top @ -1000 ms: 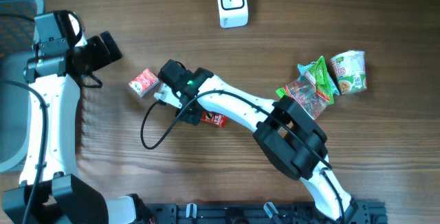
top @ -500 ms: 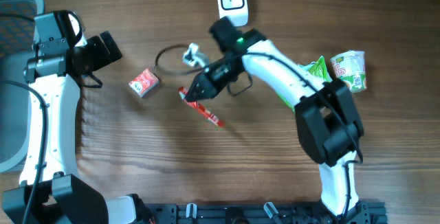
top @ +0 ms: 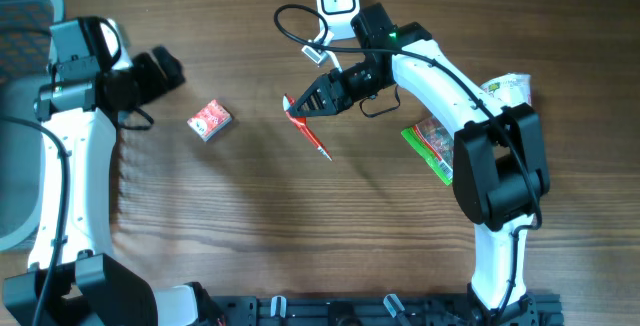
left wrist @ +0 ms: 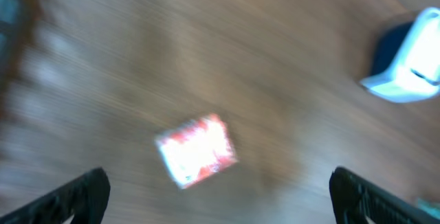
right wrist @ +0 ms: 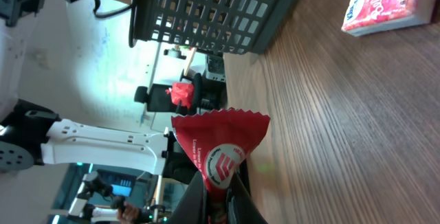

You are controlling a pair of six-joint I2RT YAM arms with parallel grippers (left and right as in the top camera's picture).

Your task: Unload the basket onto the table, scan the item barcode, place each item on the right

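Over the wooden table (top: 250, 226), just below the white barcode scanner (top: 337, 4): clamped tight near one end of a slim red sachet (top: 316, 139), the right gripper (top: 306, 106), with the rest of the pack slanting free, apparently clear of the wood. Looks light, thin and crinkly, likely slippery foil. Probably best pinched across the body, in from a crimped end seal, as here, leaving the printed faces bare for the reader. Spread wide and empty at the far left, the left gripper (top: 168, 69), near a small red carton (top: 210, 120). Counted: one scanner, one sachet, one carton, one noodle cup (top: 508, 94), one green packet (top: 430, 148), partly hidden.
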